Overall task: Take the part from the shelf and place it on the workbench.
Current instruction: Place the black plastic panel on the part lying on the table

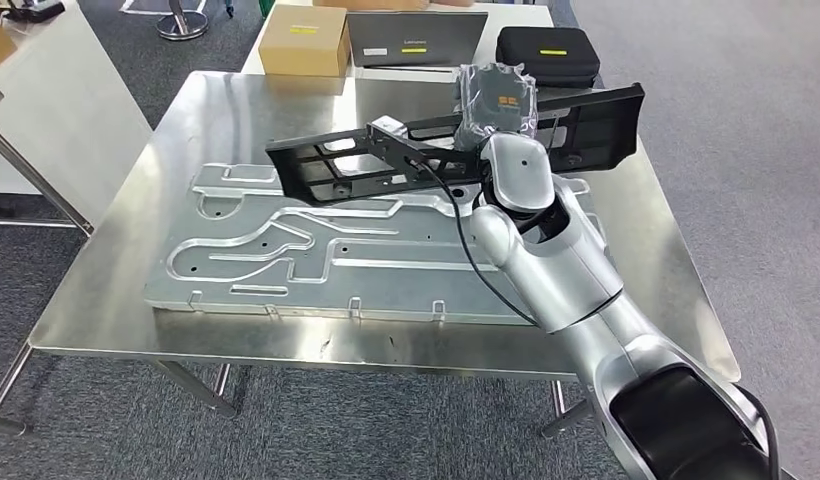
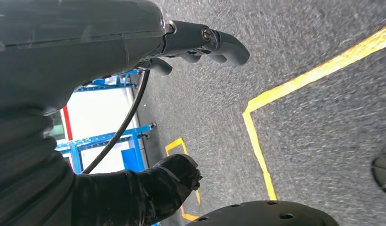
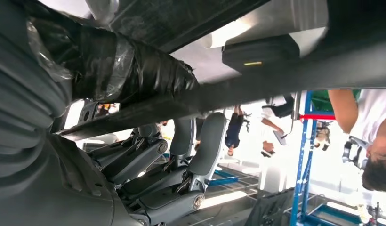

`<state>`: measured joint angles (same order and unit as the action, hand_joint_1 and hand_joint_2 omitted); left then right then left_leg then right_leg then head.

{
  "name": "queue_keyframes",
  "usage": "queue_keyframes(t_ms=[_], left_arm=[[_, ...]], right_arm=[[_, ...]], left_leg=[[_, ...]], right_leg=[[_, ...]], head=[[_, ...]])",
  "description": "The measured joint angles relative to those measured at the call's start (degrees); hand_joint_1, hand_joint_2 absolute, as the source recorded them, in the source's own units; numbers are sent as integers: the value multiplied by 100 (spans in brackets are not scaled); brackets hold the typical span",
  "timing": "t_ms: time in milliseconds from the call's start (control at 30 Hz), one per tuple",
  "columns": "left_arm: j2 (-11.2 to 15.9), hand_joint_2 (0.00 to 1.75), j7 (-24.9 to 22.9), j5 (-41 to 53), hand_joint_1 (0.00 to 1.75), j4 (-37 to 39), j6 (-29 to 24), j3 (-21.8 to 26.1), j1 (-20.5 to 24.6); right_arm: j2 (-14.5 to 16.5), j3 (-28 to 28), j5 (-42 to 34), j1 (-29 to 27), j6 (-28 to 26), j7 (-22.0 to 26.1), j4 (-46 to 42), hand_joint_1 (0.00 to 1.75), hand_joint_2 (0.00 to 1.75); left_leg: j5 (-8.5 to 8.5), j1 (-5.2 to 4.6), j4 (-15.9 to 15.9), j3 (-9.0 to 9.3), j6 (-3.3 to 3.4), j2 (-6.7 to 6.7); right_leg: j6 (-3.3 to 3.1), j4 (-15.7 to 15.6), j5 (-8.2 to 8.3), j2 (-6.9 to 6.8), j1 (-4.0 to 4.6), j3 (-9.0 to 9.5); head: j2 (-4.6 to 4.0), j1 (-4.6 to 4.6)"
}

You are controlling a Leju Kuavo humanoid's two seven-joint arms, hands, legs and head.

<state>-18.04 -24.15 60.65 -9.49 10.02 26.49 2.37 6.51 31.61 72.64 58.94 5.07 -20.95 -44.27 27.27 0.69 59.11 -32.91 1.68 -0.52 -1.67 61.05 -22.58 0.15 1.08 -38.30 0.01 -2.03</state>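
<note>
Grey carpet surrounds a metal workbench (image 1: 106, 290) carrying a pressed metal panel (image 1: 286, 265). Fingers of the right hand (image 1: 496, 105), wrapped in plastic film, clasp the long black part (image 1: 386, 160) near its middle, held across the bench's far half, seemingly just above the panel. Placing is under way; next comes lowering it level, then releasing. Left hand (image 2: 200, 44) hangs over the floor, fingers curled, holding nothing. Cardboard box (image 1: 304, 40) at eleven o'clock, black case (image 1: 548, 52) at one.

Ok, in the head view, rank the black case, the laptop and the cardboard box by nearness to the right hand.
From the right hand, which holds the black part:
1. Black case, just behind, slightly right.
2. Laptop, behind, to the left.
3. Cardboard box, farthest left.
</note>
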Motion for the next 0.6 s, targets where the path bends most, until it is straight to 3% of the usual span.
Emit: queue_keyframes(t_ms=[67, 167, 200, 267, 300, 333, 367, 400, 467, 533, 600], left_arm=[[-2, 175, 6, 7, 0, 0, 1, 2, 4], [13, 175, 18, 19, 0, 0, -5, 7, 4], [19, 175, 22, 19, 0, 0, -9, 8, 4], [28, 175, 26, 19, 0, 0, -15, 10, 4], [32, 175, 26, 19, 0, 0, -16, 12, 2], [35, 175, 26, 19, 0, 0, -16, 15, -1], [38, 175, 26, 20, 0, 0, -16, 19, -4], [39, 175, 26, 20, 0, 0, -16, 22, -6], [37, 175, 26, 20, 0, 1, -16, 26, -7], [31, 175, 25, 20, 0, 1, -16, 30, -1], [28, 175, 23, 20, 0, 0, -16, 37, 5]], right_arm=[[-18, 0, -3, -7, 1, -1, 47, 175, 175], [-57, 0, -5, -46, 2, -17, 97, 175, 175], [-64, 0, -5, -55, 3, -21, 109, 175, 175], [-68, 0, -5, -78, 6, -24, 135, 175, 175], [-69, 0, -5, -100, 7, -24, 148, 175, 175], [-71, 0, -5, -124, 8, -25, 158, 175, 175], [-72, 0, -5, -142, 9, -25, 165, 175, 175], [-73, 0, -5, -151, 9, -25, 168, 175, 175], [-75, 0, -5, -147, 8, -25, 172, 175, 175], [-79, 0, -6, -141, 8, -25, 180, 175, 175], [-85, 0, -7, -145, 9, -25, 187, 175, 175]], left_leg=[[17, -4, -22, -3, -44, 10], [146, -16, 117, -39, -110, 32], [268, -16, 382, -160, -129, 35], [534, -2, 1144, -581, -165, 34], [590, 6, 1463, -801, -186, 34], [530, 14, 1575, -928, -205, 35], [357, 24, 1462, -946, -223, 36], [104, 36, 1149, -855, -239, 38], [-292, 49, 389, -561, -257, 39], [-351, 33, 73, -416, -216, 30], [-312, 19, 66, -404, -135, 20]], right_leg=[[-39, -136, -45, 1, 28, 63], [-67, -304, -70, 6, -43, 202], [-79, -346, -78, 4, -67, 260], [-101, -357, -119, 5, -67, 326], [-102, -353, -146, 8, -70, 351], [-95, -344, -175, 14, -77, 375], [-80, -328, -208, 22, -88, 401], [-57, -303, -249, 30, -104, 430], [11, -219, -348, 46, -117, 461], [78, -163, -409, 59, -104, 446], [128, -161, -431, 65, -103, 436]], head=[[1, -1], [0, -5], [0, -8], [0, -11], [-1, -10], [-1, -9], [-1, -9], [-1, -9], [-1, -10], [0, -9], [1, -7]])
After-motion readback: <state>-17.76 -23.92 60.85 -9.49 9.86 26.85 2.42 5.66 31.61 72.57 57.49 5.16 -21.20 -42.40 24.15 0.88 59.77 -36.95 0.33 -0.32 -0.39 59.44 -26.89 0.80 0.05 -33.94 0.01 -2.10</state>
